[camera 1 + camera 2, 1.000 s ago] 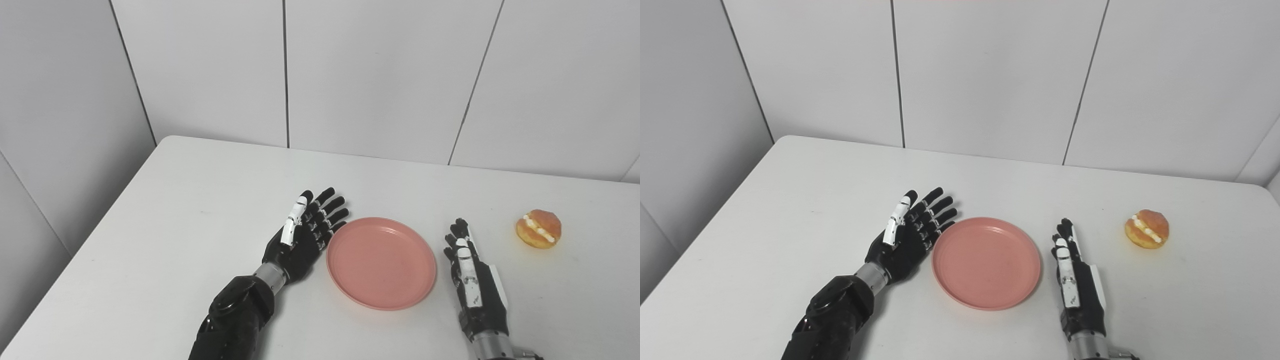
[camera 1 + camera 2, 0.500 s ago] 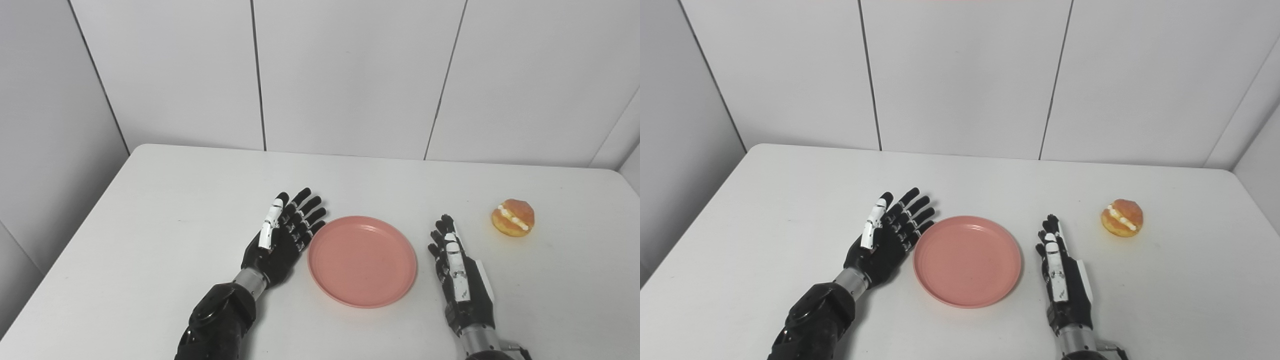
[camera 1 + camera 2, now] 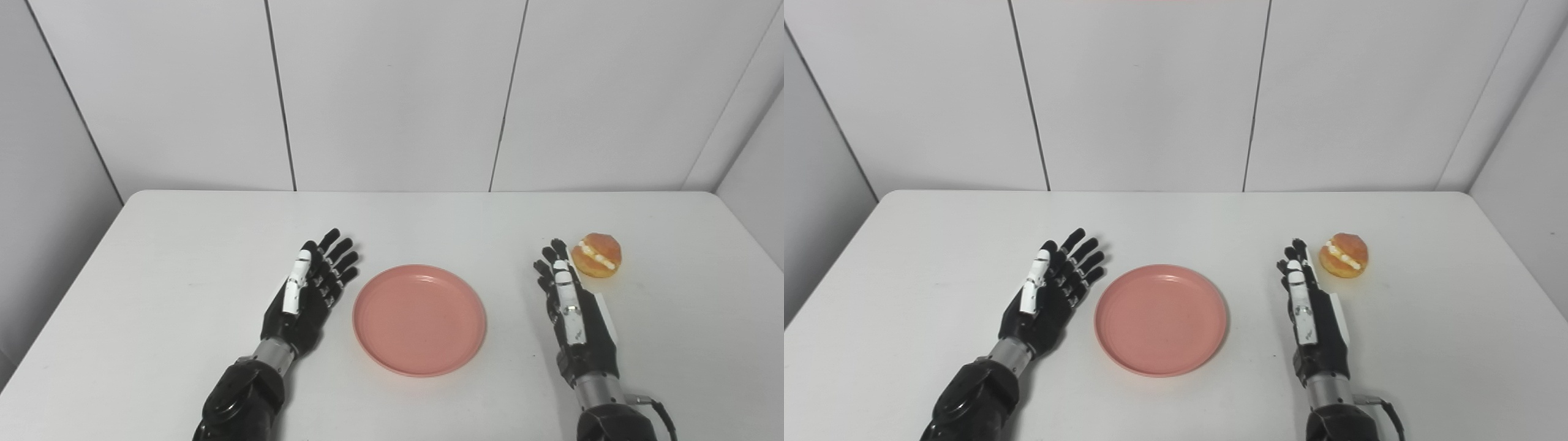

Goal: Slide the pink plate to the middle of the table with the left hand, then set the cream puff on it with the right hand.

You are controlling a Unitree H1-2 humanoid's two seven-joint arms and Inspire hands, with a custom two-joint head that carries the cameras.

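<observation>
On the white table [image 3: 184,269], before panelled walls [image 3: 392,92], lies a pink plate [image 3: 419,319].

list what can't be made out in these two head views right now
- Right hand, both views: it stands edge-on, so its palm side is hidden by its own back.
- Round cream puff with white filling, both views: far side hidden by its own body.
- Both forearms, both views: cut off by the bottom edge.
- Round pink plastic plate: faint specks too small to identify.
- White table: near edge is out of frame.
</observation>
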